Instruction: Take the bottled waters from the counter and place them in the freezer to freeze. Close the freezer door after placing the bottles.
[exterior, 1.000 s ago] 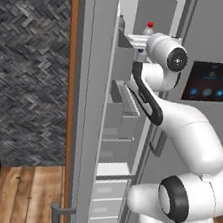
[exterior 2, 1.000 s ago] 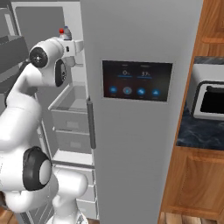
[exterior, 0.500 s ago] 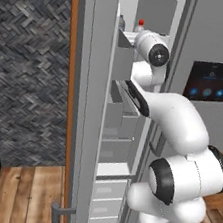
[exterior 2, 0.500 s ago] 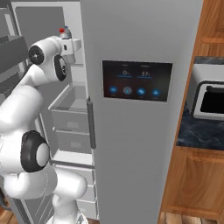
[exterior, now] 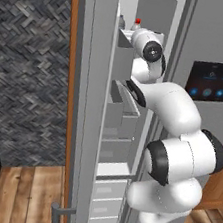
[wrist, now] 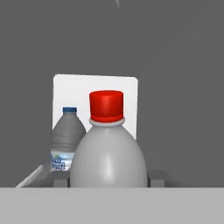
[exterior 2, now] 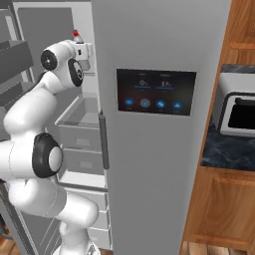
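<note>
We are seeing the gripper [exterior 2: 85,50] clamped on the red-capped bottle [wrist: 108,151] inside the freezer [exterior: 143,17], its fingers mostly hidden. The greyish bottle [wrist: 66,140] is standing half hidden behind it

White arm rises from base, bends at big dark elbow joint, then climbs up and forward. Upper links stacked high, wrist at top near upper edge of freezer [exterior: 147,18] opening. Hand points into top part, level, not tilted. Gripper [exterior 2: 83,50] sits at end of wrist, up beside red-capped bottle [wrist: 108,151]. Jaws closed on red-capped bottle, one either side of its body. Bottle stands upright in grip. Arm reaches far, bent at elbow and wrist.
</note>
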{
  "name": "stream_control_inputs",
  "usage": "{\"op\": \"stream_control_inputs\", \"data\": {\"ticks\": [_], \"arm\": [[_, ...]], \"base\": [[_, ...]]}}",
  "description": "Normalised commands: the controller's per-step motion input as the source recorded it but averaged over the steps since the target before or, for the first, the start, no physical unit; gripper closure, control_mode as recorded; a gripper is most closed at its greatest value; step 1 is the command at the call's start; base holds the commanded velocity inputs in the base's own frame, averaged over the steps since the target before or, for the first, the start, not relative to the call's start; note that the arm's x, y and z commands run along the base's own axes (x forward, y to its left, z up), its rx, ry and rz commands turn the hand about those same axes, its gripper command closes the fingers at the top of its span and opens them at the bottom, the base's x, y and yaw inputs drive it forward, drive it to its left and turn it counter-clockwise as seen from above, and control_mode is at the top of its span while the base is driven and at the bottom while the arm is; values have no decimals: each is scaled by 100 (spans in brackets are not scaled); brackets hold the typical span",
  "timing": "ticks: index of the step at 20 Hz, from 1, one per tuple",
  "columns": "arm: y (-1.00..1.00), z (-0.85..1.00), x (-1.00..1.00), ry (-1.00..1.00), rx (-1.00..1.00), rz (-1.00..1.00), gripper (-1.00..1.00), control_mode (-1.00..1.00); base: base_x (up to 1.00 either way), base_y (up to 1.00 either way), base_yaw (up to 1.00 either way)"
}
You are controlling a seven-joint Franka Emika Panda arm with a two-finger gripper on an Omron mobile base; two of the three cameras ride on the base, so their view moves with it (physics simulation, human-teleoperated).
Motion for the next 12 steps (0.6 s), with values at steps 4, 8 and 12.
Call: {"op": "stream_control_inputs", "data": {"ticks": [4, 8, 12], "arm": [[-21, 0, 19, 0, 7, 0, 100, -100], [-13, 0, 28, 3, 15, 0, 100, -100], [-1, -6, 33, 8, 7, 0, 100, -100]], "base": [[0, 0, 0], [0, 0, 0], [0, 0, 0]]}}
